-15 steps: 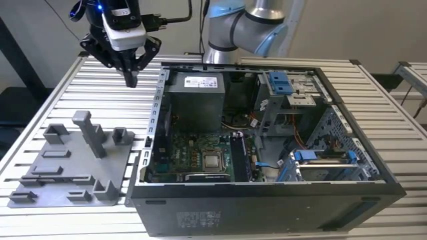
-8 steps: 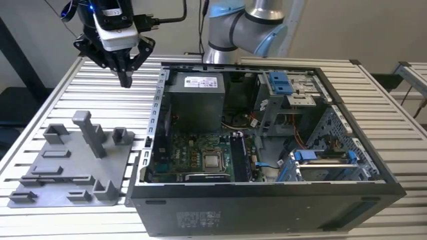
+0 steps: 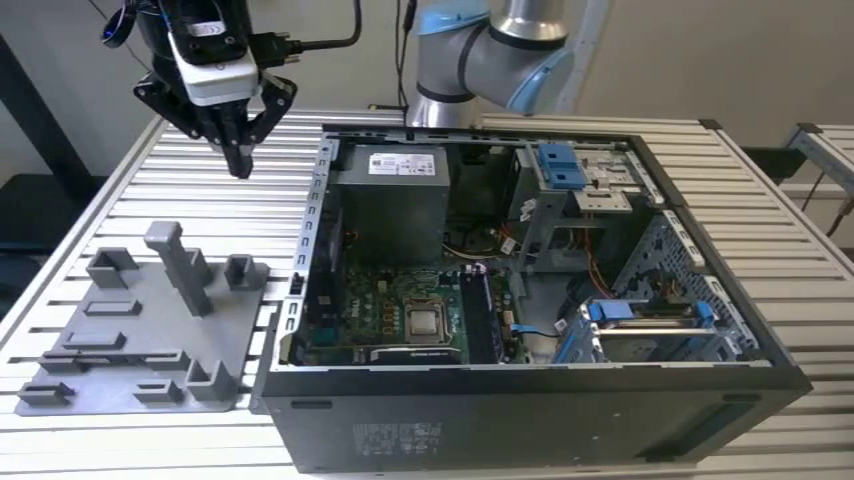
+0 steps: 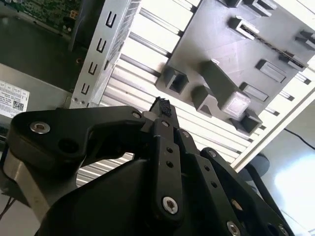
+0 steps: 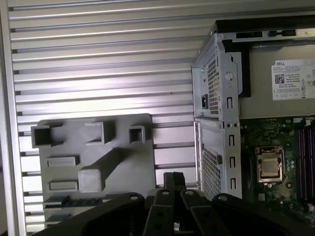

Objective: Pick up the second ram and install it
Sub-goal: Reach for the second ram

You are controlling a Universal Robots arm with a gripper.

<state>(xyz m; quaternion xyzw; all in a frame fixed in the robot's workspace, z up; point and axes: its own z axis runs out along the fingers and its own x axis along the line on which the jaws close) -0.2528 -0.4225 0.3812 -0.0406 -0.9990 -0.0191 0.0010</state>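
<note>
- Sight of the second ram (image 5: 69, 201) comes in the first wrist view. It is a dark narrow strip lying along a long slot of the gray holder tray (image 5: 123, 162), at the end away from the tray's three open pockets. I take it for the stick but cannot be sure.
- My gripper (image 5: 173, 178) has nothing to do with it. The fingers are pressed together to a point, with no gap showing and nothing between them.
- In the second wrist view my gripper (image 4: 161, 105) ends in the same closed tip, with the tray (image 4: 206, 34) lying below and beyond it.
- In the exterior view my gripper (image 3: 240, 165) hangs in the air, well clear of the tray (image 3: 140, 330) and well apart from the strip in its slot.
- A tall post (image 3: 180, 265) stands up from the tray near its middle. Its pale top (image 5: 91, 180) faces me in the first wrist view.
- Under all of it is the slatted metal table (image 3: 134, 200).
- The open computer case (image 3: 534, 420) sits just beside the tray, on the exterior view's right. Its perforated metal corner (image 5: 216, 88) shows close to my fingertips in the first wrist view.
- Inside the case lies the green motherboard (image 3: 387, 300), with long black slots beside the processor.
</note>
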